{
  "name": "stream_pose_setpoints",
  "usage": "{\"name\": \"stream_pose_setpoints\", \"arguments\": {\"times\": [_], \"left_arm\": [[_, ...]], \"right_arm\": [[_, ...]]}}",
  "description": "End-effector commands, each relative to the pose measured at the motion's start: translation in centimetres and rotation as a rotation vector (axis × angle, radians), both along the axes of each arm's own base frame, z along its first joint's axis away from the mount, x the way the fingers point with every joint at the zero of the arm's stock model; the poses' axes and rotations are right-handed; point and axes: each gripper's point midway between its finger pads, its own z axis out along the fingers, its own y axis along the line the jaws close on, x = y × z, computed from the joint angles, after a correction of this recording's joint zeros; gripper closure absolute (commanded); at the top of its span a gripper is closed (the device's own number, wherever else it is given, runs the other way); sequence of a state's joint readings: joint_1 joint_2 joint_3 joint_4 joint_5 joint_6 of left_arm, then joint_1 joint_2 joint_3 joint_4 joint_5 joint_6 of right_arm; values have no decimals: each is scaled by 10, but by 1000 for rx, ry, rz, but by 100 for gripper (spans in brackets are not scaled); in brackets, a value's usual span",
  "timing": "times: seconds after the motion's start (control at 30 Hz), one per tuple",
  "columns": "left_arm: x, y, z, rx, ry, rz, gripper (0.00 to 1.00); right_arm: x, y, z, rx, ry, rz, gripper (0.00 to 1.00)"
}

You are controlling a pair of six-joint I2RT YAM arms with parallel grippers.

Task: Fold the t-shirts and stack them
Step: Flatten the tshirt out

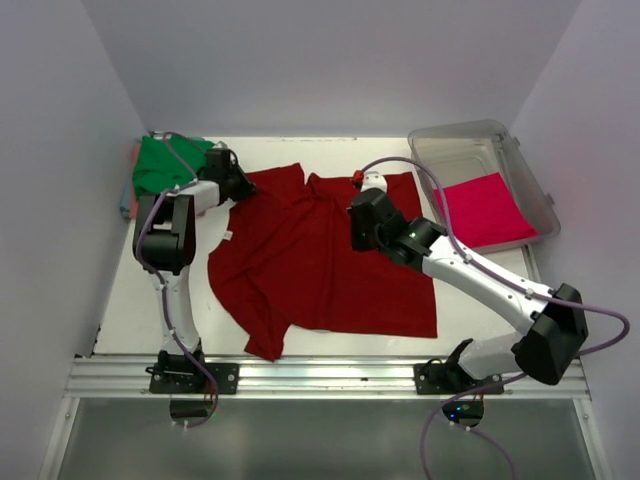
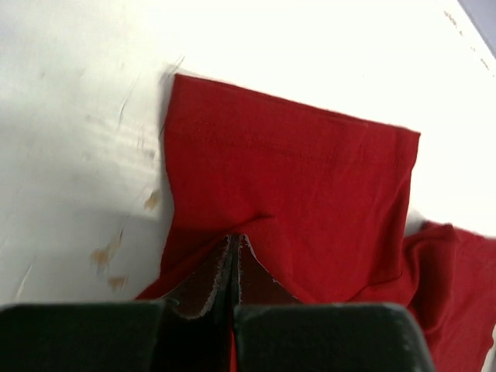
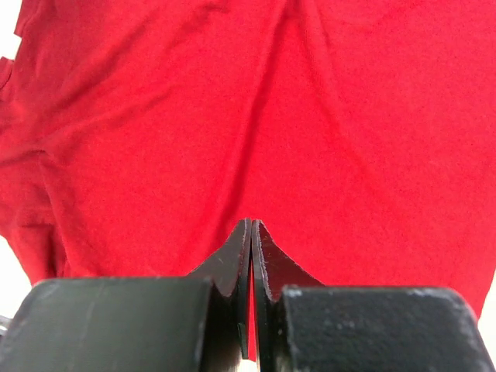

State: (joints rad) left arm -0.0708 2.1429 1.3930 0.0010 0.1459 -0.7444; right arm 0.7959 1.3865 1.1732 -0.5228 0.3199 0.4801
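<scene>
While the dark red t-shirt [image 1: 320, 270] lies spread on the white desk [image 1: 130, 310], left fingers [image 2: 230, 252] pinch a pucker of its hemmed sleeve; right fingers [image 3: 246, 236] hover pressed together above its soft, creased body.

White arms [image 1: 170, 300] with black joints and lilac cables [image 1: 605, 311]

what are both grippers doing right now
left gripper: closed, pinching the dark red t-shirt at a sleeve
right gripper: closed, hovering above the same shirt's body
</scene>
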Motion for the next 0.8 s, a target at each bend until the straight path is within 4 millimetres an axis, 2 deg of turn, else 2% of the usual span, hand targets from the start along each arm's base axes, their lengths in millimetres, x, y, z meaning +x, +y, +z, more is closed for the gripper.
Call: {"name": "stream_pose_setpoints", "arguments": {"times": [0.0,0.03,0.1,0.13,0.17,0.23,0.37,0.53,0.6,0.63,0.7,0.77], "left_arm": [[10,9,-20,55,69,41,100],[11,11,-23,67,89,48,100],[30,17,-25,93,85,61,100],[29,18,-30,102,121,60,100],[44,21,-29,107,107,64,100],[50,28,-28,122,113,75,100],[76,43,-13,127,32,115,100],[104,39,-4,77,-66,68,100],[113,38,7,71,-135,57,100],[125,34,24,45,-228,30,100],[126,35,41,48,-292,19,100],[130,36,72,49,-382,16,100]], "right_arm": [[-4,-16,7,19,-24,-69,100],[-6,-18,10,20,-29,-71,100],[-9,-23,8,11,-21,-72,100],[-9,-26,7,-1,-25,-83,100],[-10,-29,6,-10,-24,-91,100],[-12,-35,1,-33,-20,-100,100],[-14,-40,-10,-63,3,-114,100],[-10,-32,-30,-89,36,-103,100],[-7,-29,-36,-97,43,-101,100],[-5,-27,-46,-110,57,-101,100],[-1,-22,-55,-108,60,-98,100],[0,-18,-69,-120,87,-102,100]]}}
